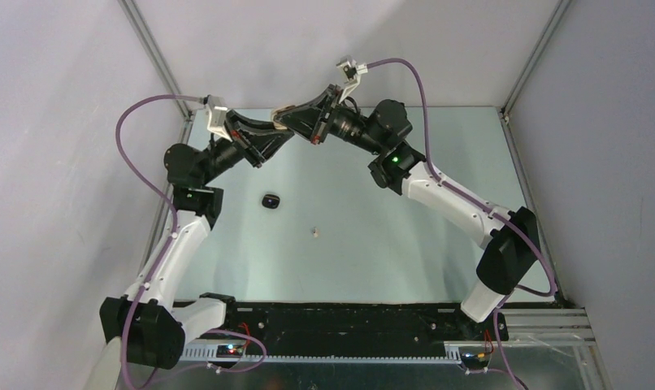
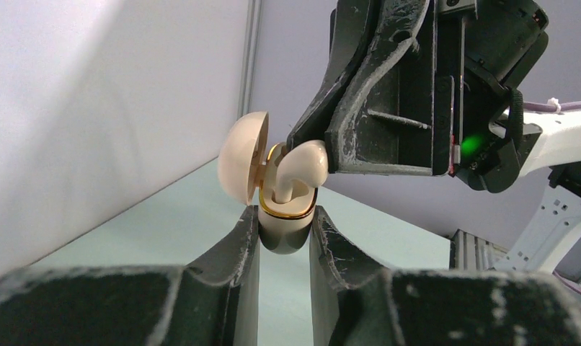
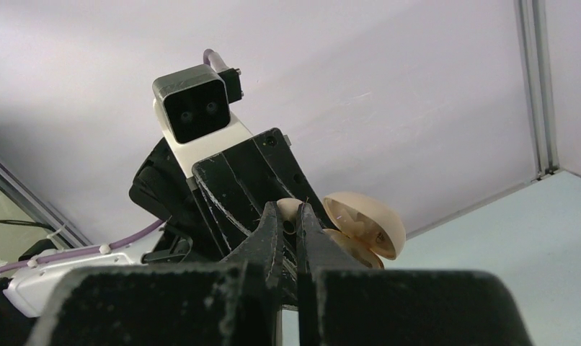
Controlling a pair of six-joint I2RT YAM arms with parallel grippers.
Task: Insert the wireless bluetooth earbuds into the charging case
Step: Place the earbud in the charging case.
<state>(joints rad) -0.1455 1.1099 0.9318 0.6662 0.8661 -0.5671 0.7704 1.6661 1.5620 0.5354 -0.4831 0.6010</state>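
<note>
Both arms are raised and meet above the far side of the table. My left gripper (image 2: 284, 220) is shut on the base of the charging case (image 2: 287, 229), a beige case with a gold rim; its lid (image 2: 241, 166) stands open to the left. My right gripper (image 3: 287, 213) is shut on a pale beige earbud (image 2: 307, 162), whose stem stands in the case's socket. In the right wrist view the earbud (image 3: 287, 205) shows at my fingertips, with the open case (image 3: 367, 220) just beyond. From above, the two grippers touch tips around the case (image 1: 284, 111).
A small dark oval object (image 1: 270, 200) lies on the pale green table (image 1: 389, 244), left of the middle. A tiny pale piece (image 1: 314, 232) lies near the centre. White walls and metal frame posts (image 1: 158, 57) close in the far side.
</note>
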